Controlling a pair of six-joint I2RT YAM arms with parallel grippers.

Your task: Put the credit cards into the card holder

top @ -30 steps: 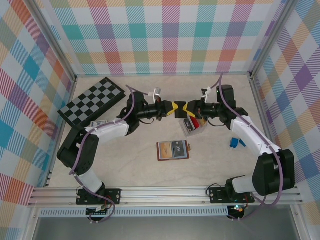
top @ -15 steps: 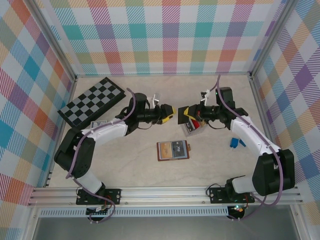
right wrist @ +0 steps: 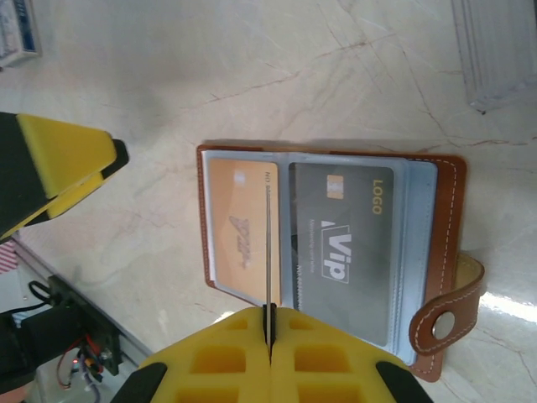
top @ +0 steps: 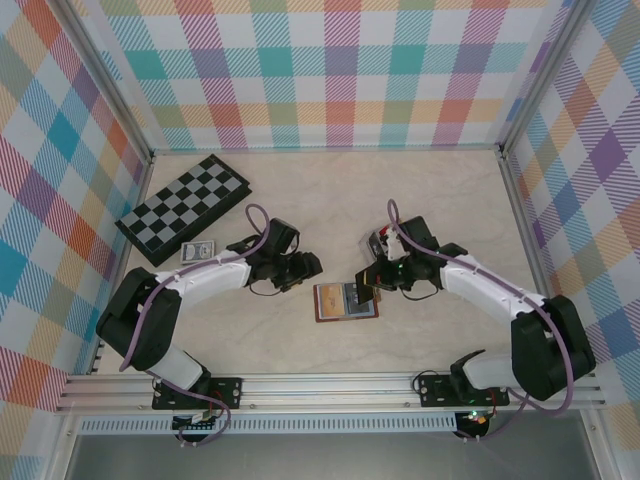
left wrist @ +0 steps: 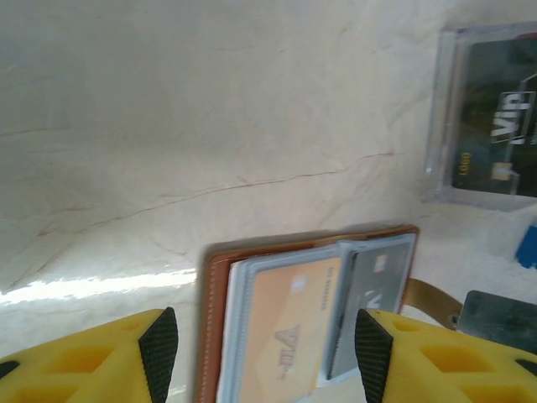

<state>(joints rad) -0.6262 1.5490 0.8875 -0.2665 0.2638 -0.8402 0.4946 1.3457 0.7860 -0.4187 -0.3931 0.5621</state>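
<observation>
Both arms had swung down from mid-table, where their tips met a second earlier, to the reddish-brown leather card holder (right wrist: 456,210), which lay open and flat on the pale marbled table (top: 400,180) near the front rail. The left gripper (left wrist: 265,353), closed a second before, stood with its yellow jaws parted and empty just beside the holder. The right gripper (right wrist: 269,317) was clamped tight on one thin plastic card (right wrist: 268,243), held edge-on over the holder's fold; whether it touched the sleeves could not be told.

The holder showed white stitching along its edges, clear plastic sleeves inside and a snap-button tab sticking out at one corner. One holder and four cards could be counted. A tan card (right wrist: 237,227) sat in one sleeve and a dark grey card (right wrist: 346,243) marked "Vip" in the next. The third was in the right gripper. A black card (left wrist: 495,117) lay in the clear plastic tray (left wrist: 438,109), apart from the holder.
</observation>
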